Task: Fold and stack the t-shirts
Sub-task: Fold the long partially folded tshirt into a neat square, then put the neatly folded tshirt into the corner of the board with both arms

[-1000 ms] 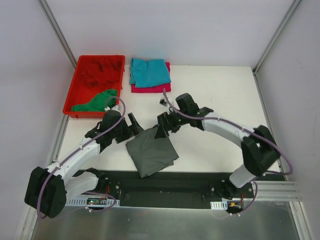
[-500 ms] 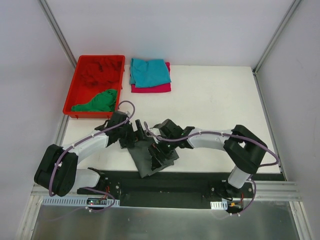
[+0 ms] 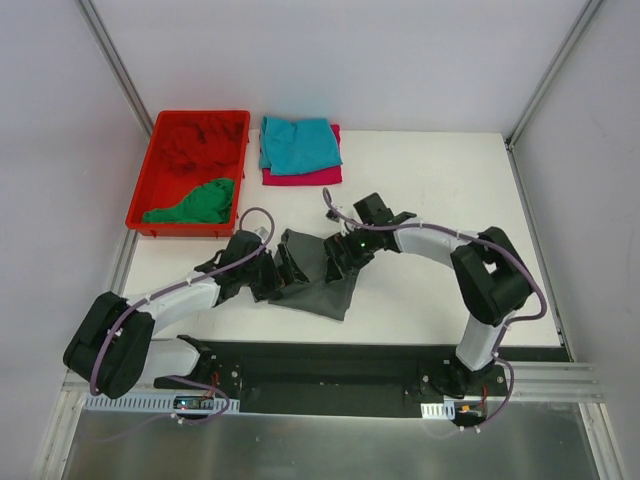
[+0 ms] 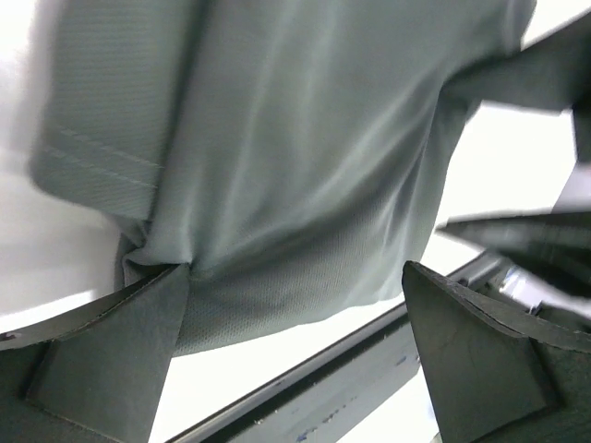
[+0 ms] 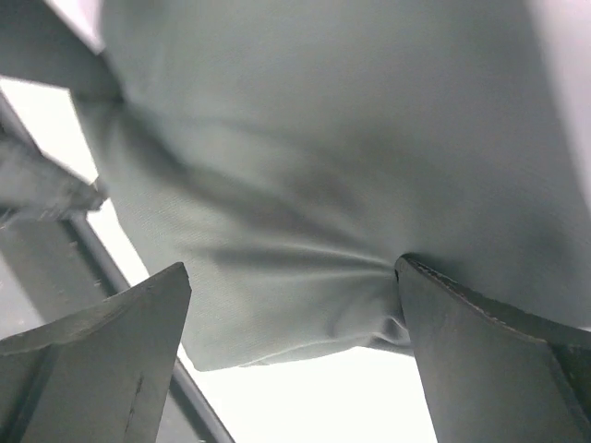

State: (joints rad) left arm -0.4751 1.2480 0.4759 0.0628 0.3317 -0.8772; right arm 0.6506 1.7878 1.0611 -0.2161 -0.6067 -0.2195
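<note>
The dark grey t-shirt lies folded on the white table near the front middle. It fills the left wrist view and the right wrist view. My left gripper is at its left edge, open, with the cloth bunched against one finger. My right gripper is on its far right part, open, with the cloth creased against one finger. The teal t-shirt lies folded on the magenta one at the back. The green t-shirt and the red t-shirt are in the bin.
The red plastic bin stands at the back left. A black strip runs along the table's front edge, just behind the arm bases. White walls with metal posts close in the sides and back.
The grey shirt has shifted away from the front edge and changed from a diamond to a flatter folded shape. The right gripper came down onto its far right part; the left gripper moved right.
</note>
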